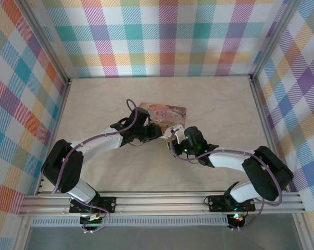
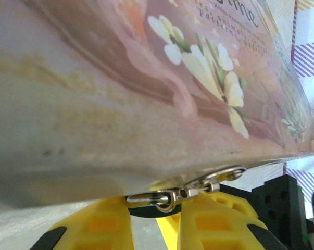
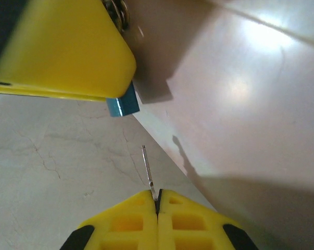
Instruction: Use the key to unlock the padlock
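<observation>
Where the two arms meet at mid-table in the top view, we find the left gripper [image 1: 152, 130] and the right gripper [image 1: 176, 136] close together at the near edge of the pink tin [image 1: 164, 112].

1. Right gripper. In the right wrist view its jaws are pressed together on the key [image 3: 148, 169]. The thin metal blade projects from between the yellow fingertips and points toward the padlock [image 3: 122, 105] without touching it.

2. Padlock. We see only a corner of its blue body. It protrudes from under the tip of one yellow finger [image 3: 63, 52] of the left gripper, just beside the side wall of the tin and above the table [image 3: 47, 156].

3. Left gripper. In the left wrist view its jaws stand narrow, with a short run of silvery metal links [image 2: 185, 194] lying across the gap, against the lower edge of the tin. We cannot tell whether the jaws actually clamp the padlock.
</observation>
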Motion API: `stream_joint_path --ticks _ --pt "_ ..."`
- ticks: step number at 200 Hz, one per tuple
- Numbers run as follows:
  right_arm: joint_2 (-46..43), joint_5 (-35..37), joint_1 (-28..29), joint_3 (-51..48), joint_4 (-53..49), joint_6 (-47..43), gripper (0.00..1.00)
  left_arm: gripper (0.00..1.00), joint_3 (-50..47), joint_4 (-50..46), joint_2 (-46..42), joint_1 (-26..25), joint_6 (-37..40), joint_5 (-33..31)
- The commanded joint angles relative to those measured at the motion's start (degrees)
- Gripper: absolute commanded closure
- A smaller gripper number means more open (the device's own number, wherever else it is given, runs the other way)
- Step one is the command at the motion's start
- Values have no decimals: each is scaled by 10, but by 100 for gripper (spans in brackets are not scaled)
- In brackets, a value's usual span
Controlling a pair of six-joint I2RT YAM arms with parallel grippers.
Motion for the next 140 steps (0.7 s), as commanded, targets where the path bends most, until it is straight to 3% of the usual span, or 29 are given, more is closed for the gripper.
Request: stream_joint_path --ticks 1,140 --pt "8 -10 4 7 29 0 100 92 8 17 -26 3 -5 2" --pt "28 -23 3 23 68 2 100 92 6 12 -29 3 -1 0"
